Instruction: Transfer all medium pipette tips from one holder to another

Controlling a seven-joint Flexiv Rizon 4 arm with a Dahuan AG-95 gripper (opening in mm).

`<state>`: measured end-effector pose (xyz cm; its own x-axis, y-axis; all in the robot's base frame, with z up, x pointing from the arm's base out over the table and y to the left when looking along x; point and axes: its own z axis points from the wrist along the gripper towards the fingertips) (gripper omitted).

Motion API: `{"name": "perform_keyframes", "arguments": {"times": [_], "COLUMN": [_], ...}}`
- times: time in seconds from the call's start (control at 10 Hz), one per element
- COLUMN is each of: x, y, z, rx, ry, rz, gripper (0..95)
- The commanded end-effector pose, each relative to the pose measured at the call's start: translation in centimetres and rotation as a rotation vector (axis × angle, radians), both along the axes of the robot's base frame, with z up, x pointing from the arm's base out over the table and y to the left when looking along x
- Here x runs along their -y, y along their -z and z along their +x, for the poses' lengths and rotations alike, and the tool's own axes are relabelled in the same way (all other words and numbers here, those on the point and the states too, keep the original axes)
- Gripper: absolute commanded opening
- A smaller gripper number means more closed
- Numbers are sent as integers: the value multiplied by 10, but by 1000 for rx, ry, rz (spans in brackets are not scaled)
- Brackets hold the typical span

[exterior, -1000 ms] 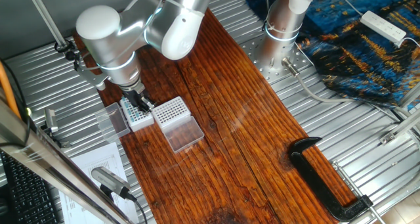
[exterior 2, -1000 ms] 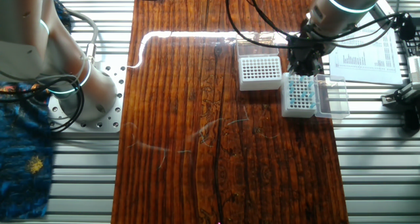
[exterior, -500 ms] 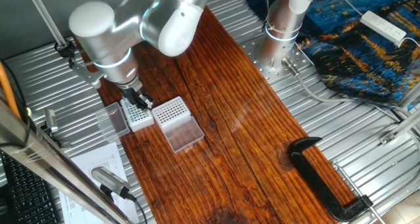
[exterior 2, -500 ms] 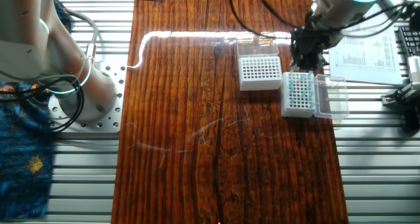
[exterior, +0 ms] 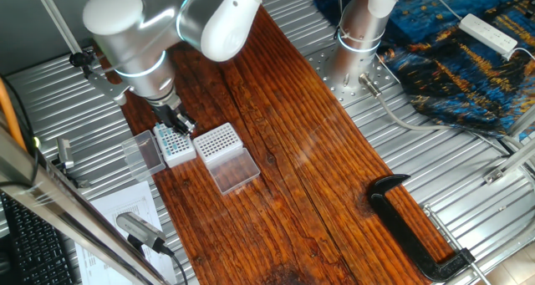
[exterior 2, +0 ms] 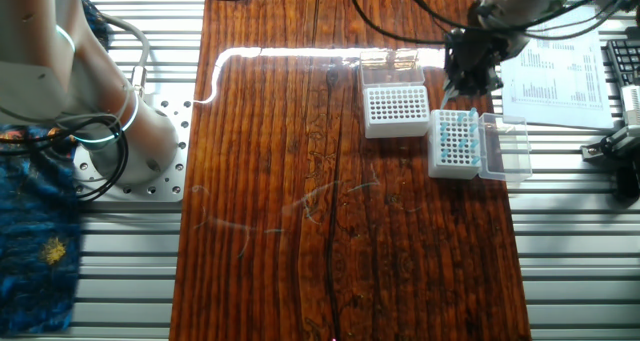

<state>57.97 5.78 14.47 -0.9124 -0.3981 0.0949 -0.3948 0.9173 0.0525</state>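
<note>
A wooden table top (exterior: 292,151) runs between ribbed metal panels. Two small box racks stand side by side on it. One small opaque white-sided rack (exterior 2: 455,144) holds the tiny teal-blue pipette tips (exterior 2: 458,139), seen as dots in its grid of holes, with its smoky clear lid (exterior 2: 507,147) folded open to its right in the overhead view. Touching or just beside it on the left stands the other opaque white-sided rack (exterior 2: 397,110), its white hole-grid top showing no teal, so by appearance empty. Its flat clear lid (exterior: 234,170) lies open toward the near edge in the angled view.

The silver robot arm's black two-finger gripper (exterior: 173,119) hangs just above the far edge of the tip rack, pointing straight down. In the overhead view the gripper (exterior 2: 470,69) sits just beyond the tip rack's far end. The fingers are nearly closed, and a pale tip appears to hang between them.

The relation that matters: the tips stand upright, long axis vertical, directly below and slightly nearward of the gripper. The empty rack lies to the left in the overhead view, so any carry would likely be a short sideways shift.
</note>
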Motion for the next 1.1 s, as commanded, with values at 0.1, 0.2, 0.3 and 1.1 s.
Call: {"name": "perform_keyframes", "arguments": {"times": [0.1, 0.2, 0.3, 1.1], "x": [-5, -12, -16, -28], "y": [-5, -8, -9, -9], "z": [-3, -6, -8, -68], "rx": [3, 3, 3, -14], "ry": [12, 25, 31, 81], "rz": [1, 0, 0, 39], "gripper": [0, 0, 0, 0]}}
